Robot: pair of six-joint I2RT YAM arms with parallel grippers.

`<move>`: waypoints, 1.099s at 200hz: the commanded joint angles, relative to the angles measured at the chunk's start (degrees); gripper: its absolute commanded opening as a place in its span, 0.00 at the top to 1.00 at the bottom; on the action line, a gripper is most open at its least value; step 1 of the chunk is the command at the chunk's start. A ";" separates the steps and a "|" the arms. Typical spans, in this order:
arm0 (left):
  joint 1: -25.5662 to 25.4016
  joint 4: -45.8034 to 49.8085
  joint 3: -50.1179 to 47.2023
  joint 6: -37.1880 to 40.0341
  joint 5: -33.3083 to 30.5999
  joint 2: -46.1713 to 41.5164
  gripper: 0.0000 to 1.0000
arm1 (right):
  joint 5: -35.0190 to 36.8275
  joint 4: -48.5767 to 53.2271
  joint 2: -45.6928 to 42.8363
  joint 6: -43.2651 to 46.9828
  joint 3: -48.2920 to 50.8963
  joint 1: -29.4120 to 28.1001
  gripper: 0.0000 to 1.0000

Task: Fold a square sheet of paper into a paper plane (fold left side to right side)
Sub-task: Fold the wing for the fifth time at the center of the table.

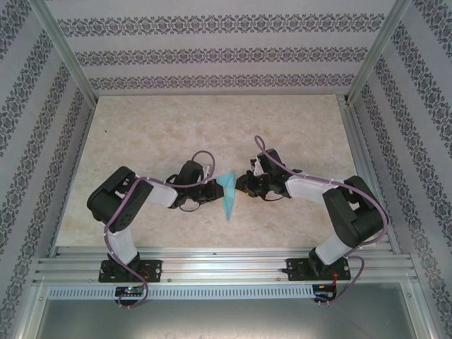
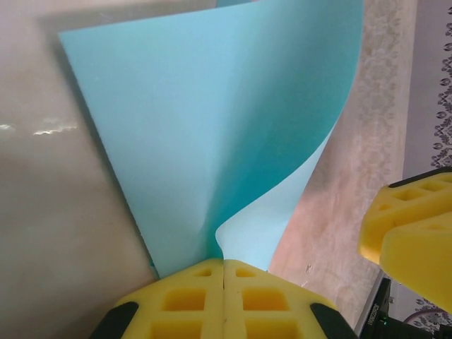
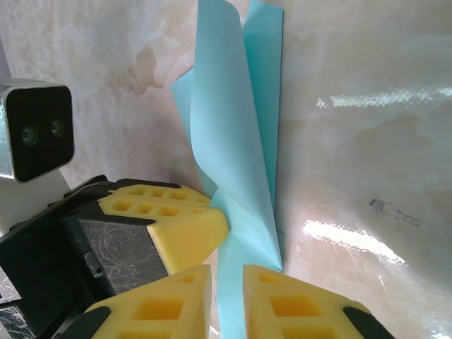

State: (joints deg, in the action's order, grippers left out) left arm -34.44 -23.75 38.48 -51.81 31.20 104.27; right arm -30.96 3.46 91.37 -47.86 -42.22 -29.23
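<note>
left end effector (image 2: 224, 274) pinches a corner of the curled paper (image 2: 205, 127), right end effector (image 3: 227, 284) narrowly parted beside its edge.

A curled, thin turquoise-blue sheet of paper (image 3: 233, 127) rises from a glossy beige marble-patterned table (image 3: 367, 141). Its lower end lies beyond the slightly parted yellow foam pads of the right gripper (image 3: 227, 286), while the left gripper (image 3: 205, 222) touches it from the left.
</note>
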 commanded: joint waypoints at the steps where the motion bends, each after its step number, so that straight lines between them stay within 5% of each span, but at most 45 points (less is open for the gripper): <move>1: 1.73 -1.32 -2.77 -0.81 -1.07 -0.16 1.00 | 0.64 0.02 0.38 1.17 -0.06 -0.71 0.81; 141: 2.35 -1.12 -4.06 -0.22 -1.97 -0.39 1.00 | 1.97 -14.37 0.45 -9.23 7.15 -12.55 0.85; 220: 2.33 0.08 -3.37 0.48 -2.15 -0.40 1.00 | 3.48 -9.37 2.26 -6.98 5.22 -13.67 0.85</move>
State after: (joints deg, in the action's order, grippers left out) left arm -33.39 -27.64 36.14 -52.60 32.08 104.03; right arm -28.84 -6.87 92.29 -55.83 -35.62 -42.04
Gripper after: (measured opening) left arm 0.036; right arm 0.150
